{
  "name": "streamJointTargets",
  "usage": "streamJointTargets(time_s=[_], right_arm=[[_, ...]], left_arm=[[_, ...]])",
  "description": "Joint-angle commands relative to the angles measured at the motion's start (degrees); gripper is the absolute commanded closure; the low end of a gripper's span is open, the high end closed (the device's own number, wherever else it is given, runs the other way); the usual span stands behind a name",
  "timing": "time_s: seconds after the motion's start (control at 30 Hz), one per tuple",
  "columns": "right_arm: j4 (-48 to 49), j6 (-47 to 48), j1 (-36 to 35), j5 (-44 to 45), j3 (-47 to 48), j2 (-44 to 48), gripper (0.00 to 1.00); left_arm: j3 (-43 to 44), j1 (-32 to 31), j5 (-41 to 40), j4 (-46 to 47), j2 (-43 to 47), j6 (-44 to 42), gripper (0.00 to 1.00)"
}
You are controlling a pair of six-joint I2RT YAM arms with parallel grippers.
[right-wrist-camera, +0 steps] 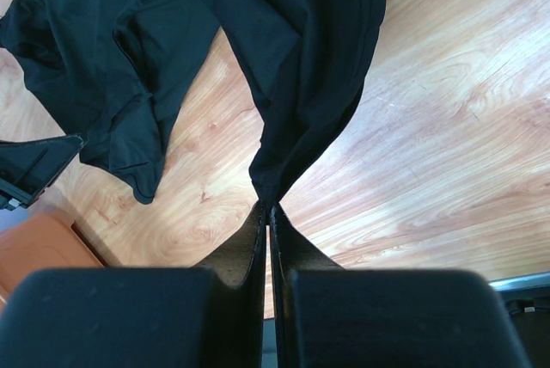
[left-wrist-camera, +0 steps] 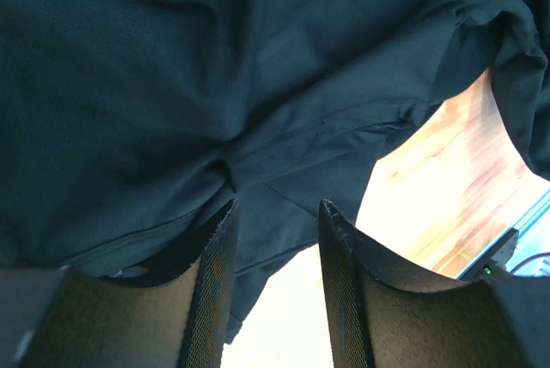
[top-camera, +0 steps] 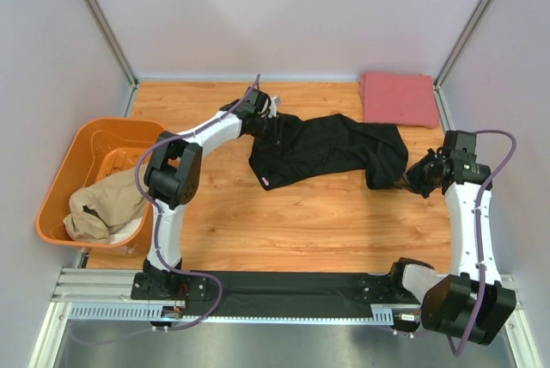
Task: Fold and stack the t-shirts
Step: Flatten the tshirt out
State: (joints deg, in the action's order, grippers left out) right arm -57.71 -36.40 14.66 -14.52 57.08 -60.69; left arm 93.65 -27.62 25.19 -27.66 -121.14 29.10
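R end effector (right-wrist-camera: 268,207) round blk tee (right-wrist-camera: 302,58)

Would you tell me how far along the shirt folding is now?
Done: the pinkish-red t-shirt lies folded at the far right corner of the table. In hand: the black t-shirt, unfolded, pinched by the right gripper; the left gripper sits open at its other end. Left: folding and stacking it, then the tan t-shirt crumpled in the orange tub.

The black t-shirt (left-wrist-camera: 215,67) fills most of the frame. Below it the left end effector (left-wrist-camera: 278,206) has its fingers parted, with pale wooden worktop (left-wrist-camera: 438,183) showing at right.
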Motion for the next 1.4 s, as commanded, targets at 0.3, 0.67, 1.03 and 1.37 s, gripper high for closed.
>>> streamJointTargets(time_s=[0.3,0.67,1.03,1.37], right_arm=[[-0.03,0.63,-0.24,-0.77,1.01,0.66,1.0],[-0.03,0.28,-0.24,-0.33,0.31,1.1,1.0],[0.5,-0.07,-0.24,-0.42,0.05,0.83,1.0],[0.76,0.02,-0.24,-0.42,-0.56,0.39,1.0]], left_arm=[[4.0,0.19,0.04,-2.49,-4.8,-0.01,0.54],[5.32,0.28,2.32,-1.17,-7.18,0.6,0.57],[7.25,0.28,3.64,-1.87,-8.93,1.13,0.62],[12.78,0.28,-1.27,-8.62,-10.87,-1.85,1.0]])
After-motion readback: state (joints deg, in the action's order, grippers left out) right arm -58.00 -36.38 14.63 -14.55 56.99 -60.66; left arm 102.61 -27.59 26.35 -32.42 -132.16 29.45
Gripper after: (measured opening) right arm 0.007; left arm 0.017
